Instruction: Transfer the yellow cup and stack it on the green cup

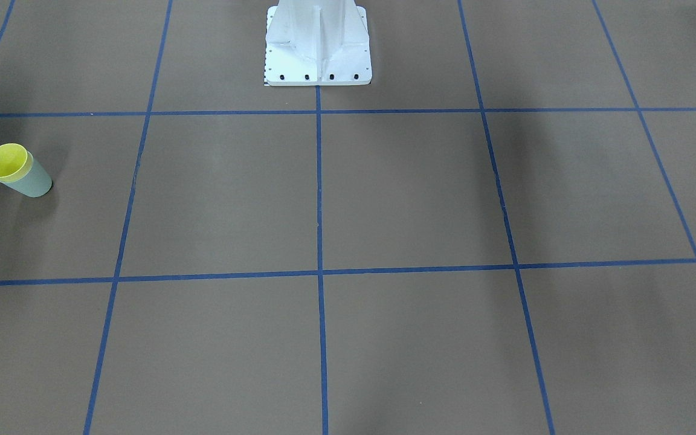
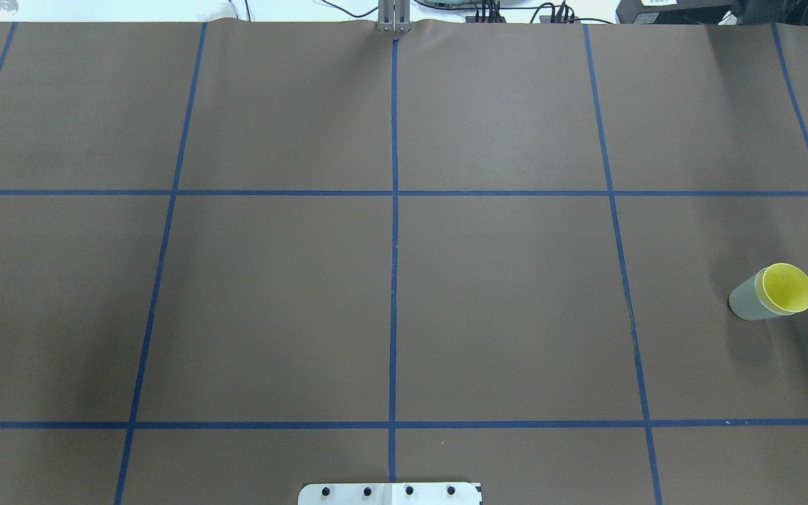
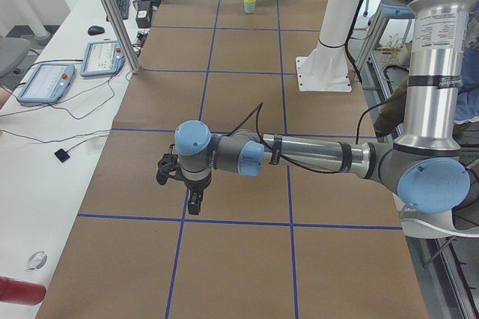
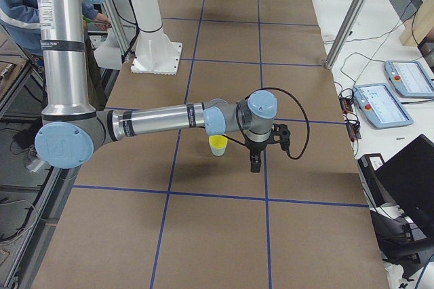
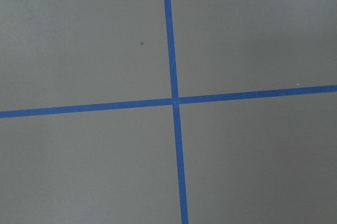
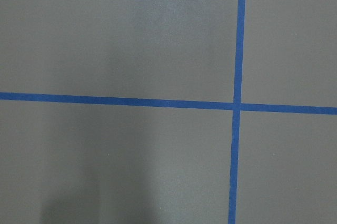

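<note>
Robotics lab, by every sign: wide brown paper-covered surface (image 2: 502, 308) gridded with blue tape lines (image 2: 394, 280), grey-and-blue jointed robot arms (image 3: 314, 156) beside a white metal pedestal (image 1: 318, 45), touchscreen control pendants (image 4: 383, 104) on white side benches (image 3: 30, 184), aluminium frame posts (image 3: 112, 16).

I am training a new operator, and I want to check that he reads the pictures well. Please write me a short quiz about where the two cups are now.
1. True or false: the yellow cup sits inside the green cup.
2. On which part of the table do the cups stand?
A) the robot's left side
B) the middle
C) the robot's right side
3. Fill in the missing word: the grid lines on the table are ____ in colour.

Key: 1 true; 2 C; 3 blue.
</note>
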